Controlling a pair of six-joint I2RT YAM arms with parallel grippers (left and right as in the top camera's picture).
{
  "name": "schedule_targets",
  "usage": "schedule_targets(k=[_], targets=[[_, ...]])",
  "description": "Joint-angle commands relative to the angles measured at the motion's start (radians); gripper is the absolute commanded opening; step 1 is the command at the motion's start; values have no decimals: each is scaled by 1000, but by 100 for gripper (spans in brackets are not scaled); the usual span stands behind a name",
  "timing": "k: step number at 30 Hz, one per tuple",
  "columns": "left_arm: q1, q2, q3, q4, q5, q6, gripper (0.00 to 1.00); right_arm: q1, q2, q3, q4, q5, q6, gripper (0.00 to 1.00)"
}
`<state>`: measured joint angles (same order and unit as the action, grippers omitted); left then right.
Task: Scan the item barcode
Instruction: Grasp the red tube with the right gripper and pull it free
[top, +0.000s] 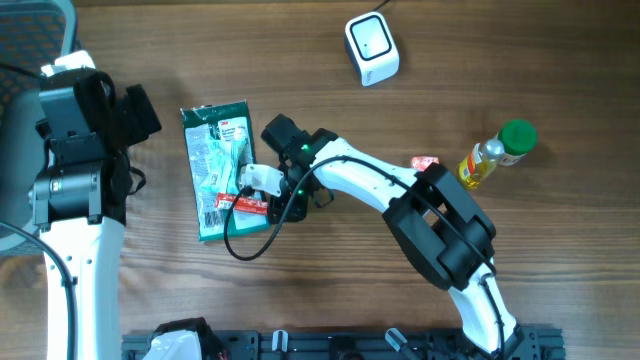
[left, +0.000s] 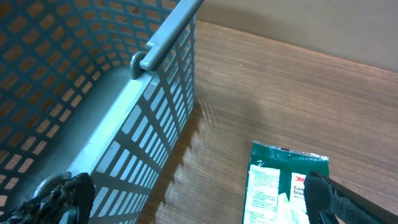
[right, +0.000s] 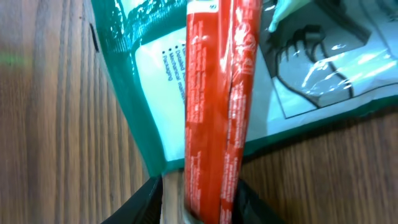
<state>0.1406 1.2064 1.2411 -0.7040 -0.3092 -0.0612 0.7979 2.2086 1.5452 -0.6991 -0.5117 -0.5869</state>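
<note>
While the right gripper (right: 200, 198) stands part open, a red packet (right: 217, 93) lies between its 2 fingers (right: 255, 202) with a gap showing on 1 side, so nothing looks clamped. Red packet rests across 1 edge of a green packet (top: 215, 150) flat on the table (top: 520, 60), well apart from the scanner (top: 372, 48) and the bottle (top: 495, 155). Left gripper (left: 196, 186) gapes wide, empty, beside a basket (left: 93, 93).

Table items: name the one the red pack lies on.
The flat green packet, left of centre: the red pack at the right gripper crosses its edge. The yellow bottle and white scanner sit apart.
</note>
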Motion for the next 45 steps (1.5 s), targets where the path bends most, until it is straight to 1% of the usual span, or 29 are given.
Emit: schedule_targets(k=[1, 4, 6, 8, 12, 20, 23, 26, 28, 29, 31, 32, 35, 38, 45], targets=[[6, 1, 4, 3, 5, 2, 100, 1, 16, -3, 8, 41, 14, 33], [6, 1, 4, 3, 5, 2, 100, -5, 15, -3, 8, 41, 15, 29], [6, 1, 4, 3, 5, 2, 100, -17, 15, -1, 11, 40, 44, 29], [6, 1, 4, 3, 5, 2, 100, -34, 15, -1, 13, -4, 47, 31], [6, 1, 4, 3, 5, 2, 100, -67, 15, -1, 5, -139, 37, 41], [6, 1, 4, 3, 5, 2, 100, -116, 15, -1, -38, -178, 40, 42], [6, 1, 4, 3, 5, 2, 100, -111, 15, -1, -38, -178, 37, 48], [6, 1, 4, 3, 5, 2, 100, -100, 18, -1, -33, -178, 37, 47], [6, 1, 4, 3, 5, 2, 100, -96, 29, -1, -26, -178, 36, 46], [6, 1, 4, 3, 5, 2, 100, -96, 37, -1, -23, -177, 36, 41], [6, 1, 4, 3, 5, 2, 100, -97, 43, -1, -26, -177, 37, 25], [6, 1, 4, 3, 5, 2, 100, -99, 43, -1, -28, -177, 37, 20], [6, 1, 4, 3, 5, 2, 100, -102, 44, -1, -37, -179, 37, 20], [6, 1, 4, 3, 5, 2, 100, -100, 44, -12, -34, -182, 37, 22], [6, 1, 4, 3, 5, 2, 100, -101, 44, -29, -23, -185, 38, 15]])
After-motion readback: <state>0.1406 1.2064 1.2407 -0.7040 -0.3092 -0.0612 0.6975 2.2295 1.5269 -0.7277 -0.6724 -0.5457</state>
